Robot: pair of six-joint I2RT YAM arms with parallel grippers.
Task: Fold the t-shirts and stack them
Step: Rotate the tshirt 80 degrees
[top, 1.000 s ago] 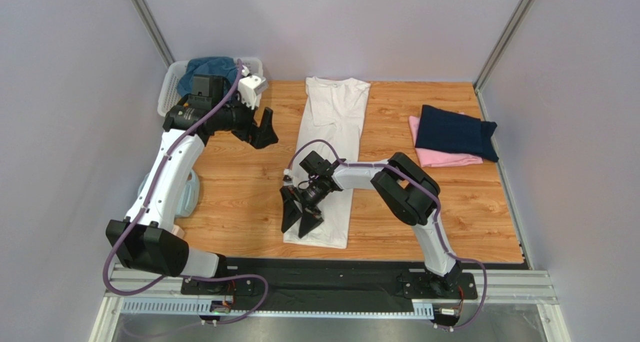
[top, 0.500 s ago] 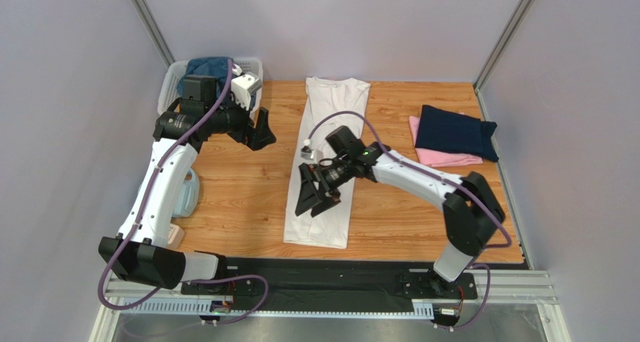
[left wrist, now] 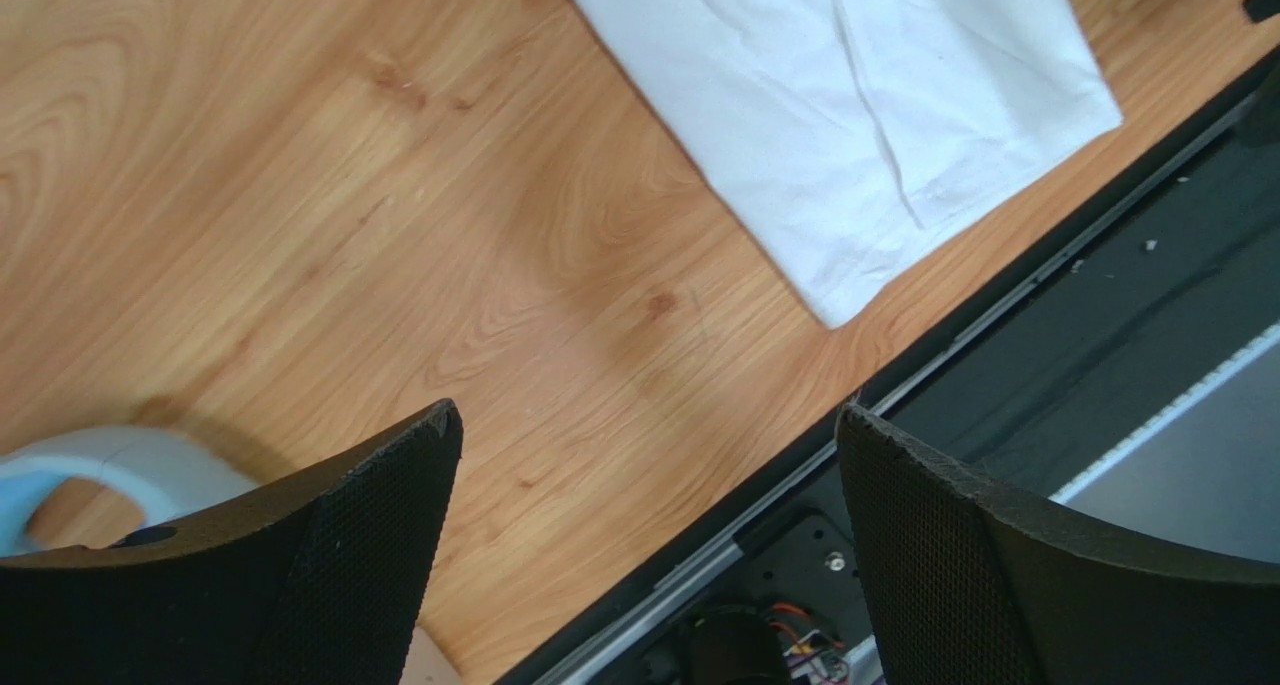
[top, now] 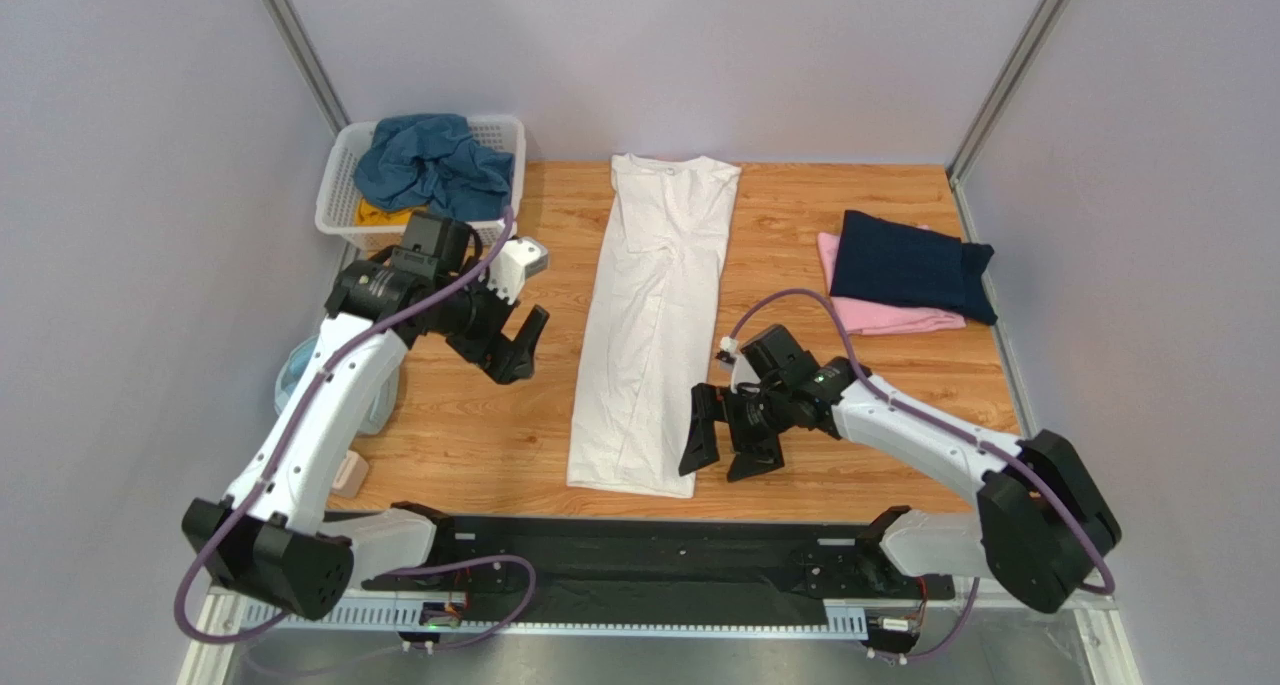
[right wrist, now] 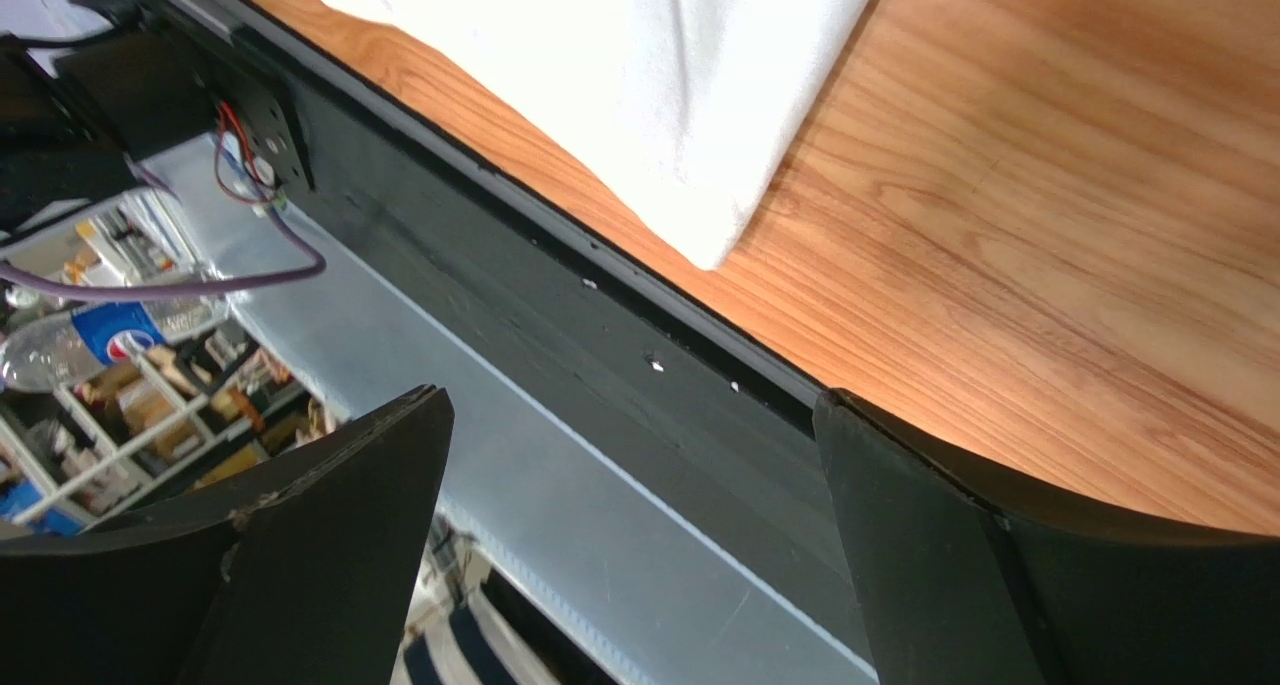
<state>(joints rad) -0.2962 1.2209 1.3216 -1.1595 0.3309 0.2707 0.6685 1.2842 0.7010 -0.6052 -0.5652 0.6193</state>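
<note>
- The left pincer stands wide open with nothing between its jaws. It sits left of centre in the top view, over bare wood of the worktop.
- In the left wrist view, the left pincer shows both dark fingers spread far apart at the bottom of the frame, touching nothing.
- The right pincer is also fully spread and holds nothing. It is low in the centre of the top view, by the near edge of the worktop.
- The white t-shirt lies flat as a long narrow strip from top centre down to lower centre of the frame.
- The left pincer is apart from the strip, to the left of its middle stretch.
- The right pincer is just beside the strip's lower right corner. Whether its nearer finger brushes the cloth cannot be told from above.
- In the right wrist view, a corner of the white t-shirt lies in the upper middle of the frame, above the gap of the right pincer and clear of both fingers.
- In the left wrist view, the white t-shirt fills the upper right, well apart from the fingers.
- The navy t-shirt lies folded on the pink t-shirt at the right of the worktop, away from both pincers.
- The teal-blue t-shirt is bunched in the white basket at upper left, with a bit of yellow cloth beneath it.
</note>
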